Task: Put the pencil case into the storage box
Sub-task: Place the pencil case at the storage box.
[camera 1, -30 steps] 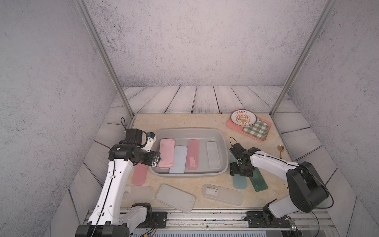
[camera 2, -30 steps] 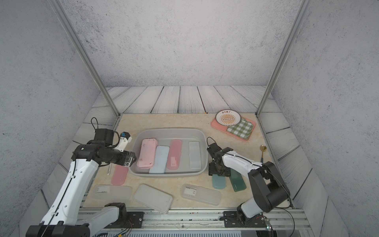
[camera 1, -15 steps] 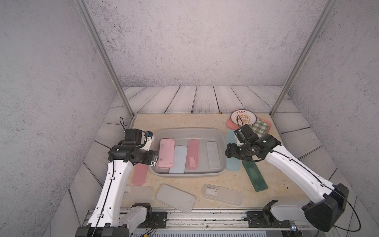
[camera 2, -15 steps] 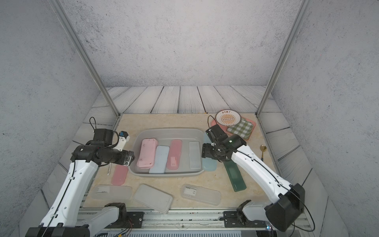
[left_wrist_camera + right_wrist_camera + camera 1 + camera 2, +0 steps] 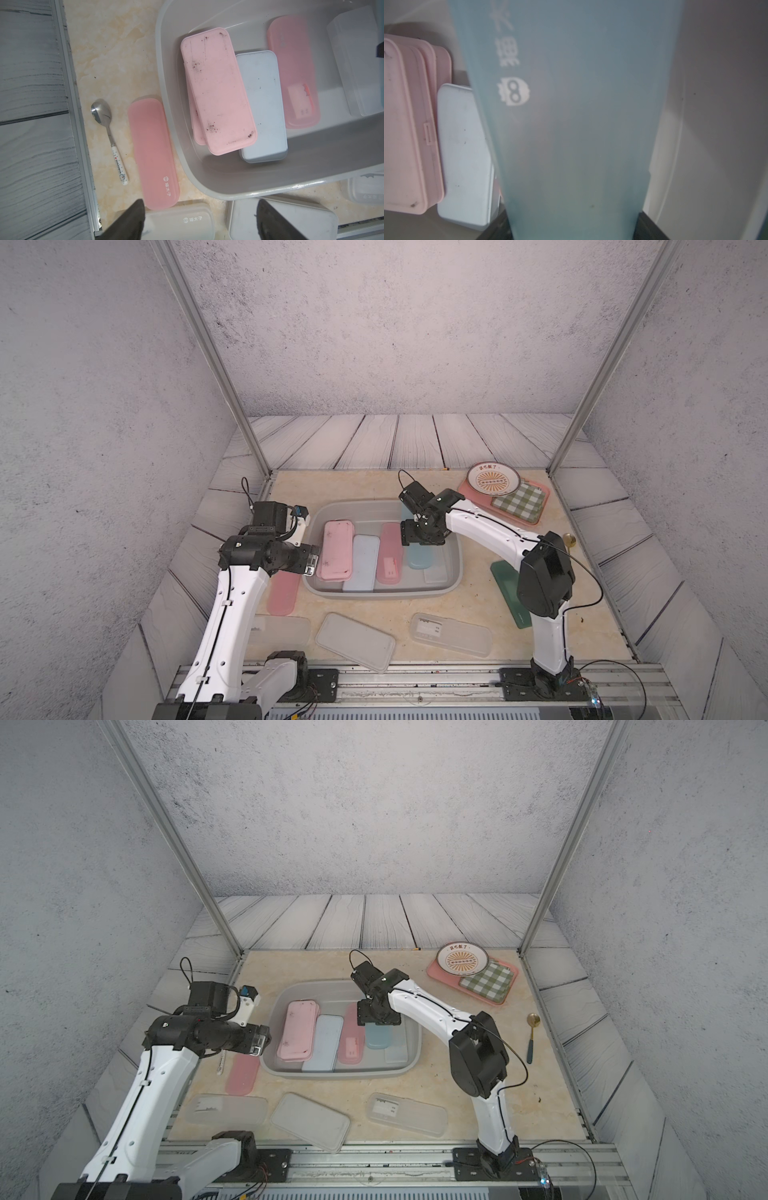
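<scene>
Nearest the rail, three frosted clear cases are lying flat on the beige table [image 5: 478, 605]: one at the left [image 5: 278, 630], a wider one in the middle [image 5: 355, 641], and one bearing a white label at the right [image 5: 451, 635].

Just beyond them, a translucent pink case [image 5: 284, 593] is lying beside the left wall of the storage box [image 5: 386, 592], with a white-handled spoon [image 5: 110, 133] next to it. A dark green case [image 5: 509, 593] is lying on the box's right, partly hidden by the right arm.

The left gripper [image 5: 200, 207] is hovering above the box's left rim. Its jaws are standing wide apart, with nothing between them.

Inside the grey box, two stacked pink cases [image 5: 336, 549], a pale blue-white case [image 5: 361, 562], a translucent pink case with a label [image 5: 390, 553] and a clear case [image 5: 436, 572] are lying side by side.

The right gripper [image 5: 417, 541] is reaching over the box's right half and clamping the pencil case [image 5: 420, 560], a translucent light blue one, by its long edges. In the right wrist view the case is filling the space between the dark fingers [image 5: 496, 228]. It is hanging over the clear case, within the box's walls. Whether it is touching anything below cannot be told.

Further right, a gold spoon with a teal handle [image 5: 532, 1036] is lying near the table's edge. At the far right corner, a pink tray [image 5: 536, 518] is carrying a patterned plate [image 5: 492, 480] and a green checked cloth [image 5: 517, 499].
</scene>
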Robot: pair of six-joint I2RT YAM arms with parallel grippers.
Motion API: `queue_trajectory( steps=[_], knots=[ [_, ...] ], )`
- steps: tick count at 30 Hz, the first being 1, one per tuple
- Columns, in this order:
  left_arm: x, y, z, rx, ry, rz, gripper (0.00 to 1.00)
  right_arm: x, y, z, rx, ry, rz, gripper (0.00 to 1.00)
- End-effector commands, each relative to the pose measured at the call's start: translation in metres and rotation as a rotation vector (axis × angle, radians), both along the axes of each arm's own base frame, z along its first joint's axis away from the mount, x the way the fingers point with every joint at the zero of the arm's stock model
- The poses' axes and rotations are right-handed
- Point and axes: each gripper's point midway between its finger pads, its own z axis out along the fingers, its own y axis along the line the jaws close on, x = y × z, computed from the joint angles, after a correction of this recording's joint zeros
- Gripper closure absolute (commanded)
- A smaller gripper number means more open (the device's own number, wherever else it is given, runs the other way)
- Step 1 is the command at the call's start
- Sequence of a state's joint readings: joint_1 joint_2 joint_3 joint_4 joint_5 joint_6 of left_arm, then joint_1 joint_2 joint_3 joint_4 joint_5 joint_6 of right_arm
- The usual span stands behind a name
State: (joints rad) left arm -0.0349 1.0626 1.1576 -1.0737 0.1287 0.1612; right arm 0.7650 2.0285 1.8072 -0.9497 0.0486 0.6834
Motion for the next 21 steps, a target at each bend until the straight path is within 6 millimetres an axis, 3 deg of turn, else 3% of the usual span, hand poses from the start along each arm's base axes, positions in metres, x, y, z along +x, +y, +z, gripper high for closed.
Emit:
queue_trajectory(
  steps=[1,10,21],
  knots=[
    [-0.007,-0.005,-0.002,-0.017,0.015,-0.03,0.15,0.003,0.007,-0.021,-0.045,0.027,0.009,0.47],
    [-0.009,-0.008,-0.001,-0.031,0.018,-0.039,0.15,0.004,0.028,-0.068,-0.017,0.12,0.003,0.48],
    [-0.009,-0.006,-0.002,-0.028,0.02,-0.034,0.15,0.002,-0.006,-0.087,-0.158,0.123,-0.043,0.41]
  ],
)
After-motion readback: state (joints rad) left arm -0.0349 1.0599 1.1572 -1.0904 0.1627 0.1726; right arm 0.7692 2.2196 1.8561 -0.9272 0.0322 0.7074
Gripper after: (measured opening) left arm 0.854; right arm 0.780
